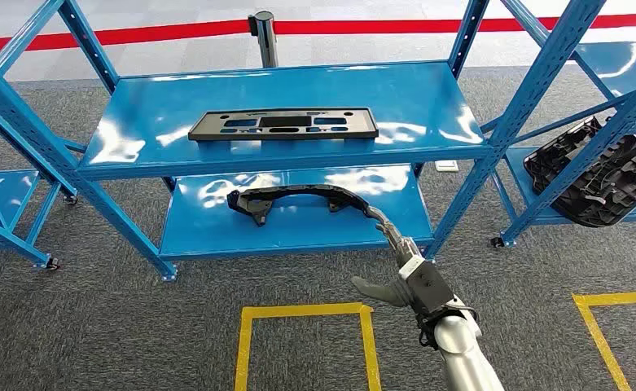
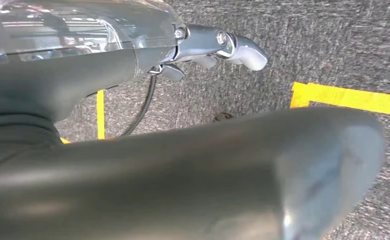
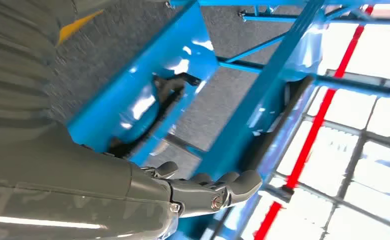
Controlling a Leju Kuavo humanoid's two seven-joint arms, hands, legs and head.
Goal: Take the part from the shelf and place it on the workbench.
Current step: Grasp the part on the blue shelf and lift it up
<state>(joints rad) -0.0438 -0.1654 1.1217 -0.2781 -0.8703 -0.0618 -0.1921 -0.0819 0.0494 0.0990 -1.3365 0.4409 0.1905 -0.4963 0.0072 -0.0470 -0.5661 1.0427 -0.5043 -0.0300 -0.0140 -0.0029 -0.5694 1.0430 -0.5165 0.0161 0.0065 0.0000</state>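
A curved black part (image 1: pixel 298 195) lies on the lower blue shelf (image 1: pixel 298 236). My right hand (image 1: pixel 401 275) reaches toward its right end with fingers stretched forward and thumb out to the side, holding nothing. The fingertips (image 1: pixel 388 234) are just short of the part's tip; I cannot tell if they touch. In the right wrist view the hand (image 3: pixel 202 192) hovers over the shelf edge with the part (image 3: pixel 155 107) beyond it. My left hand (image 2: pixel 183 165) hangs over the carpet, fingers (image 2: pixel 232 47) extended and holding nothing.
A flat black plate (image 1: pixel 283 124) lies on the upper shelf (image 1: pixel 412 90). A second blue rack at the right holds a ribbed black moulding (image 1: pixel 603 175). The shelf's upright post (image 1: pixel 469 191) stands near my right hand. Yellow floor markings (image 1: pixel 302 310) lie on the grey carpet.
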